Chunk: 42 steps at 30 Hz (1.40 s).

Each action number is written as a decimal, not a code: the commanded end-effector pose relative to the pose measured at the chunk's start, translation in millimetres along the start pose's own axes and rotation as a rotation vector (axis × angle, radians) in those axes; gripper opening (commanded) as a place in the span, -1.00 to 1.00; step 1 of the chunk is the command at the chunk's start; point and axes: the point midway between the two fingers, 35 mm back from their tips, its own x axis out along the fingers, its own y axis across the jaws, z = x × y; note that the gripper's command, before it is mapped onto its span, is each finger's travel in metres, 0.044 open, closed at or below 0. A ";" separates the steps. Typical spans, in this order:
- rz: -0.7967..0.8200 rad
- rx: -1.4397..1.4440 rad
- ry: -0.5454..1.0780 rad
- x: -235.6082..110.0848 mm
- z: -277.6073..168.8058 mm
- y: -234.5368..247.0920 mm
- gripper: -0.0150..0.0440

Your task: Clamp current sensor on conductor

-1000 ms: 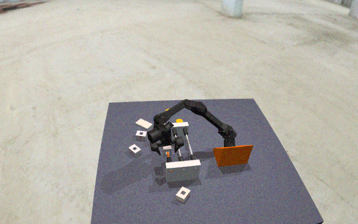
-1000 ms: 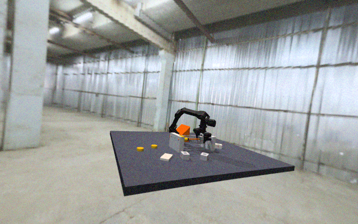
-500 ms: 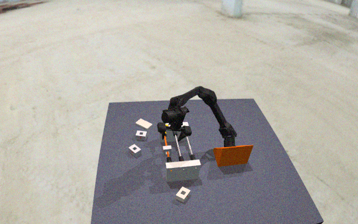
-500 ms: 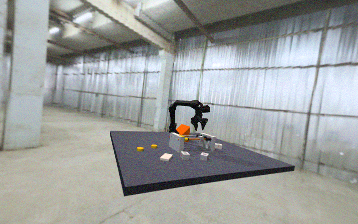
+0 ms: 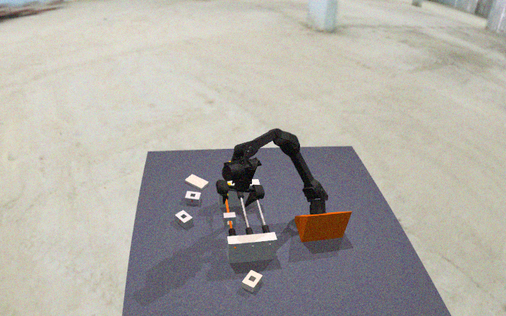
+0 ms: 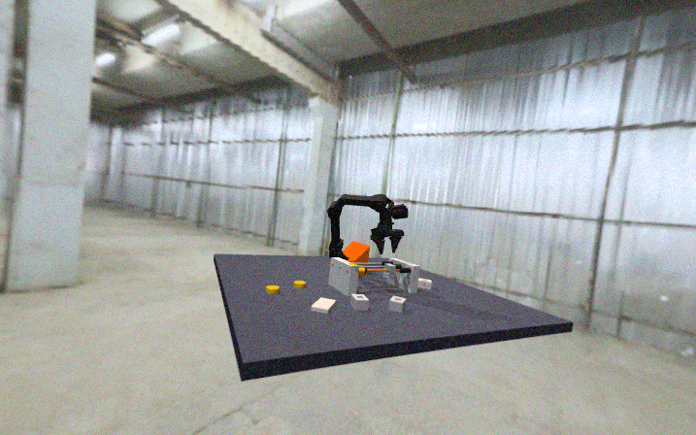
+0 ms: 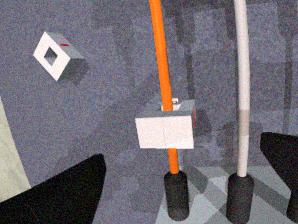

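Note:
A small white split-core sensor (image 5: 229,215) (image 7: 165,131) sits closed round the orange conductor (image 5: 227,204) (image 7: 158,56), near the end of the bar held by the near grey terminal block (image 5: 251,246). I cannot make out its arrow or the LOAD marker. My gripper (image 5: 240,190) (image 6: 386,244) (image 7: 182,152) is open wide and empty. It hangs above the conductors, apart from the sensor, with its black fingers on either side in the wrist view. Two white conductors (image 5: 244,214) (image 7: 241,63) run parallel to the right of the orange one.
Three white hollow cubes (image 5: 193,196) (image 5: 183,217) (image 5: 251,280) and a flat white plate (image 5: 196,180) lie around the fixture. An orange panel (image 5: 322,226) stands by the arm's base. Two yellow discs (image 6: 272,288) (image 6: 299,284) lie at the far end of the dark table (image 5: 365,274).

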 end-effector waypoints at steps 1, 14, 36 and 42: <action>0.007 0.005 -0.003 -1.0 0.0 0.6 1.00; 0.007 0.005 -0.003 -1.0 0.0 0.6 1.00; 0.170 -0.994 0.264 -5.0 59.3 -13.8 1.00; 0.323 -1.270 0.295 -9.8 79.8 -20.0 1.00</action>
